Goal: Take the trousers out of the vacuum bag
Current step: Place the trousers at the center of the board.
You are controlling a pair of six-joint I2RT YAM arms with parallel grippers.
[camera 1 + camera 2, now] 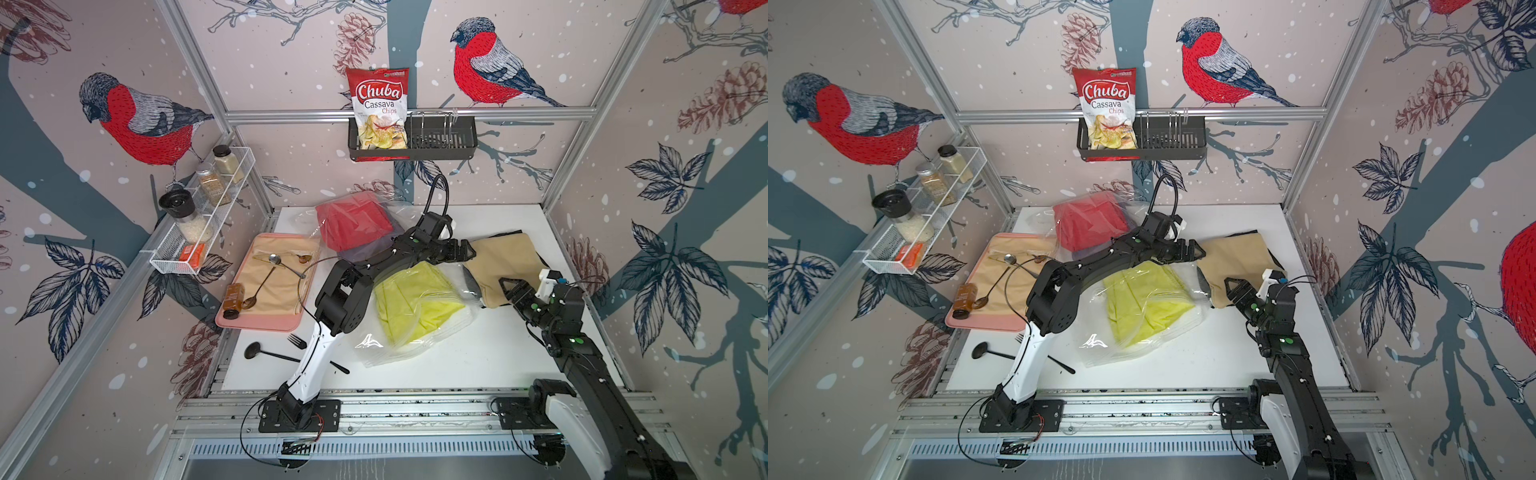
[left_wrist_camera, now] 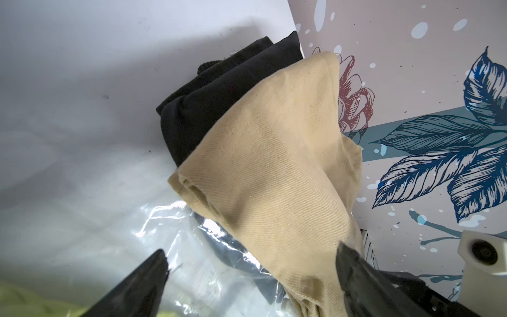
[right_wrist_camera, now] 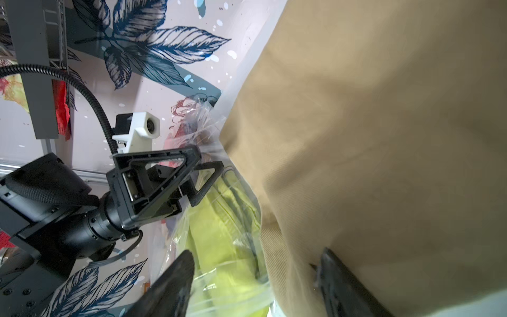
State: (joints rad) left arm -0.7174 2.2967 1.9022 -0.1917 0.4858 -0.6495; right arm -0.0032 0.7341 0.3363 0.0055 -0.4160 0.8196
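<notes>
Jaws apart on both: the right gripper [image 1: 506,285], centre right, should close on the near edge of the mustard trousers [image 1: 505,259] while the left gripper [image 1: 467,251] hovers by their far-left corner.

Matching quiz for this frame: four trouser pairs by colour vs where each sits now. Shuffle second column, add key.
1. red trousers
2. yellow-green trousers
3. mustard trousers
4. black trousers

A. out of the vacuum bag, under another pair
B. in the bag, at its far end from the robot
C. out of the bag, lying over another pair
D. in the bag, at its end nearest the robot

Pairs: 1-B, 2-D, 3-C, 4-A.
</notes>
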